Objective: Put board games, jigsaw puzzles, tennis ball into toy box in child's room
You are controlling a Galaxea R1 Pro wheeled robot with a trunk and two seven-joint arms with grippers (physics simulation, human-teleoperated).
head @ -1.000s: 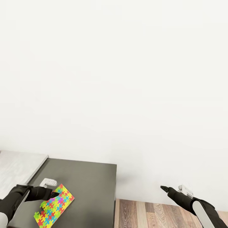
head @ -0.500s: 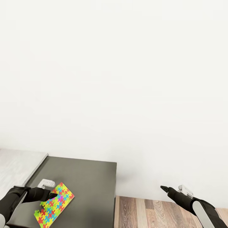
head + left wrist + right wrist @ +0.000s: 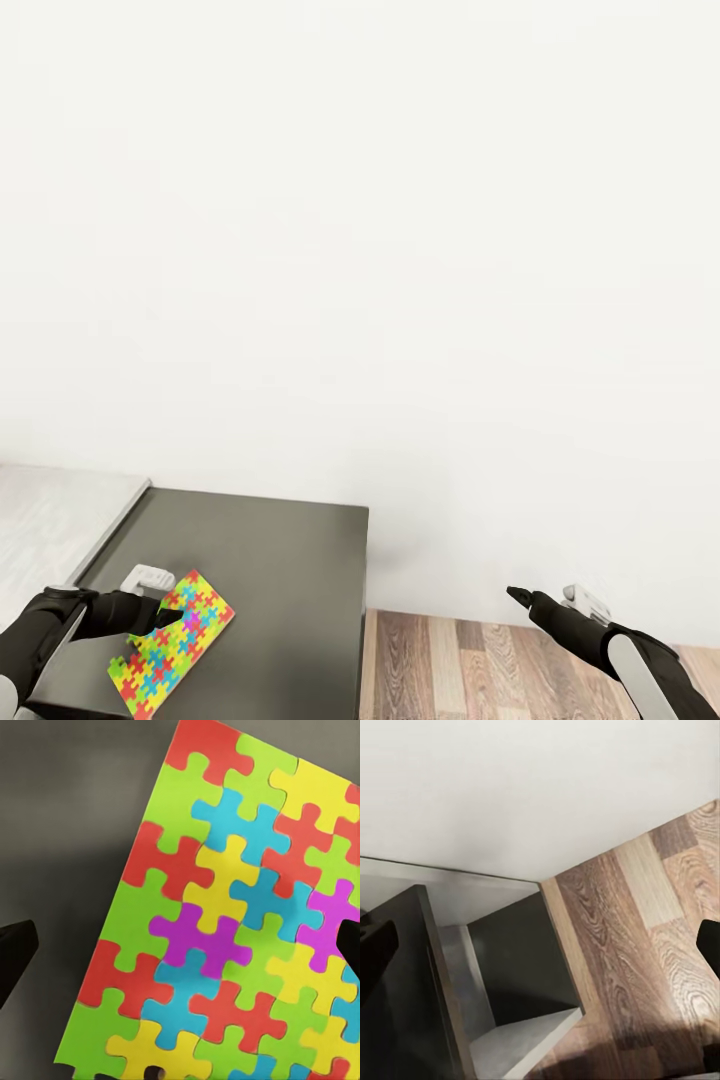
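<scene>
A jigsaw puzzle (image 3: 172, 647) is seen lying flat on the dark cabinet top (image 3: 270, 570) of the table, near its front-left part, with bare dark surface left between it and the cabinet's right edge. The left gripper (image 3: 168, 617) is held right at the puzzle, fingers spread wide on either side of it in the left wrist view (nothing pinched). The right gripper (image 3: 517, 595) is held beyond that right edge, over wood plank floor (image 3: 480, 670), fingers parted. A white wall (image 3: 400, 250) is seen behind the cabinet
</scene>
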